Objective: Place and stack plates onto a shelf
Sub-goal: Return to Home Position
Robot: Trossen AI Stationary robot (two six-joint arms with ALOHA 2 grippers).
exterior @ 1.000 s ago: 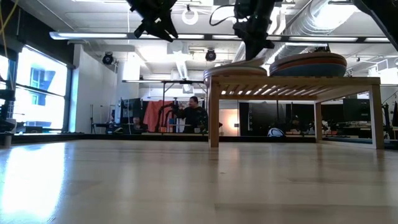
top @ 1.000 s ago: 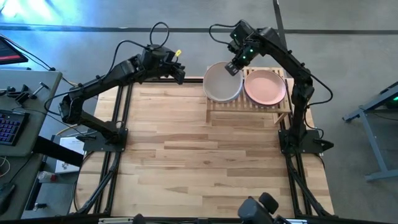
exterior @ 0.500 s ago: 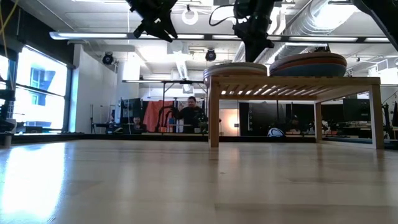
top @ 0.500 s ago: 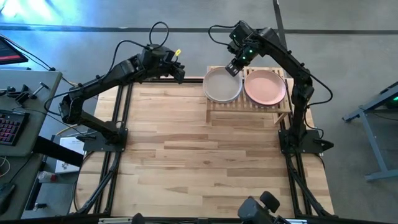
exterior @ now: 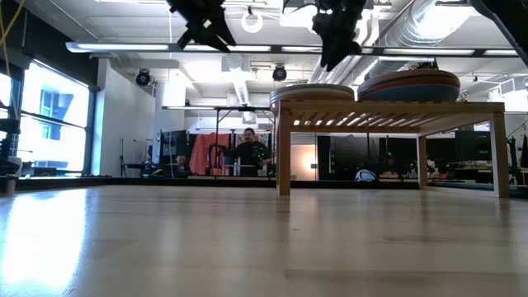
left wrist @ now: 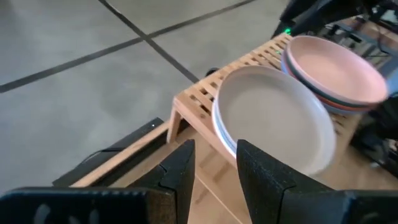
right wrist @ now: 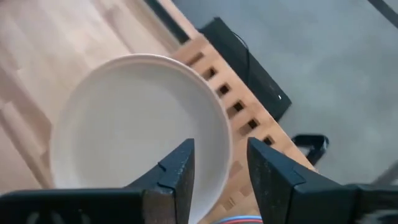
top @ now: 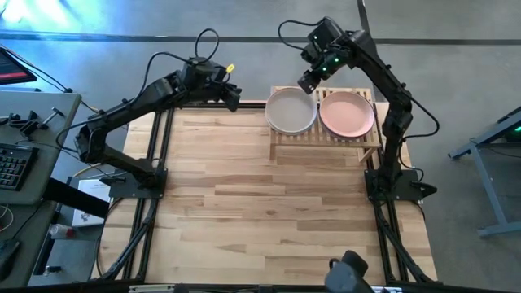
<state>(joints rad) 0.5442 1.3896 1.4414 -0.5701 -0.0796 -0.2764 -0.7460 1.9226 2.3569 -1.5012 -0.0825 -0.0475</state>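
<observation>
Right hand: my right hand (top: 308,82) hangs over the back rim of the grey-beige plate (top: 291,111). It is above the plate and not touching it.
Right hand, from the side: from worktop height I see clear air between the hand (exterior: 337,51) and the plate's rim (exterior: 312,87).
Right hand state: from its wrist camera the two fingers (right wrist: 178,172) stand well parted with nothing between them, and the plate (right wrist: 130,127) lies straight below.
Left hand: my left hand (top: 232,96) waits over the back edge of the worktop (top: 269,212), off to the left of the shelf (top: 321,140). Its fingers (left wrist: 179,169) are parted by a narrow gap and hold nothing.
Shelf: it stands at the back right of the worktop and carries two stacks side by side, which fill its width.
Left stack: the grey-beige plate is on top, and I can make out paler rims (left wrist: 219,124) beneath it.
Right stack: a pink plate (top: 348,114) is on top, with several coloured rims (left wrist: 329,106) under it. This stack stands taller than the left one.
Room behind: a person (exterior: 247,149) shows far beyond the worktop.
</observation>
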